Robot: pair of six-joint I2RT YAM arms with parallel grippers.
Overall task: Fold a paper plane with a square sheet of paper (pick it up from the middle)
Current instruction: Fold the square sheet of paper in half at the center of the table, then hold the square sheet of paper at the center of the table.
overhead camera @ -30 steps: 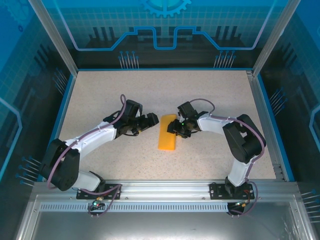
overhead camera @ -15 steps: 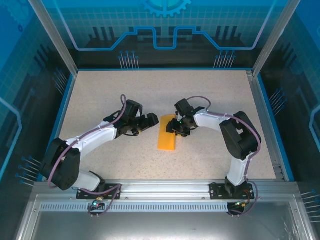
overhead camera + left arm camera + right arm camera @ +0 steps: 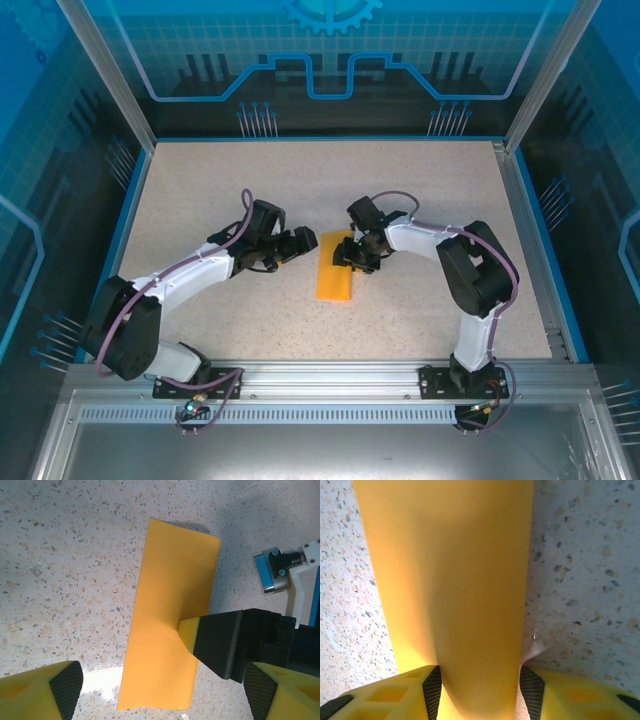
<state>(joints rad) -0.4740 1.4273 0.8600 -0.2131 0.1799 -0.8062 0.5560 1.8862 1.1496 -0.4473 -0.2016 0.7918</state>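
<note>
The square sheet of paper (image 3: 334,275) lies on the table as a narrow orange strip, folded lengthwise. My right gripper (image 3: 352,258) comes down on its upper half from the right. In the right wrist view the strip (image 3: 450,580) runs between the gripper's (image 3: 480,690) two pads, touches both and bows up between them. My left gripper (image 3: 305,241) hovers just left of the strip, open. In the left wrist view its fingers stand wide on either side of the gripper (image 3: 162,682), and one right fingertip (image 3: 189,632) presses the strip about midway along its length.
The speckled table (image 3: 220,180) is bounded by a blue raised rim and glass walls at the back and sides. An aluminium rail (image 3: 330,375) with both arm bases runs along the near edge.
The right arm's wrist and elbow have shifted slightly left and back over the strip. The paper and the left arm have not moved.
</note>
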